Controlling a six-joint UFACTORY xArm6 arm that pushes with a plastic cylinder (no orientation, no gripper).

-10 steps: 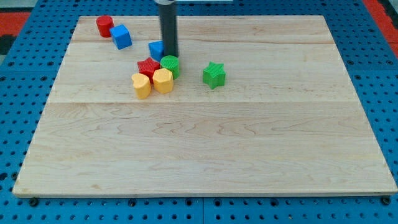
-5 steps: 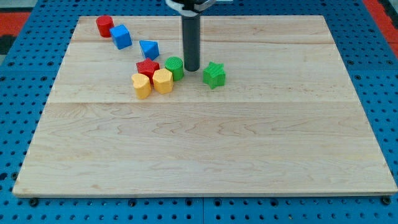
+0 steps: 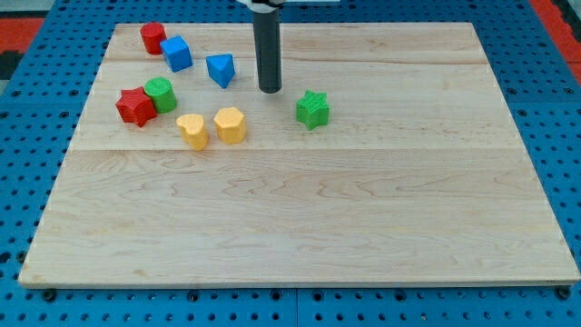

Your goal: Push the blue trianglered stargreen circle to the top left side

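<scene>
The blue triangle [image 3: 221, 69] lies in the upper left part of the wooden board [image 3: 300, 218]. The red star [image 3: 135, 106] and the green circle [image 3: 162, 94] sit touching each other further left, below a blue cube [image 3: 177, 54]. My tip [image 3: 270, 90] rests on the board to the right of the blue triangle, apart from it, and up-left of the green star [image 3: 312, 109]. No block touches the tip.
A red block [image 3: 152, 37] sits at the top left corner beside the blue cube. Two yellow blocks [image 3: 192, 131] [image 3: 231, 124] lie below the blue triangle. The board sits on a blue pegboard surface [image 3: 18, 136].
The red star and green circle have slid left, away from the yellow blocks. The yellow blocks shifted slightly left and down. My tip went right, then back up-left a little.
</scene>
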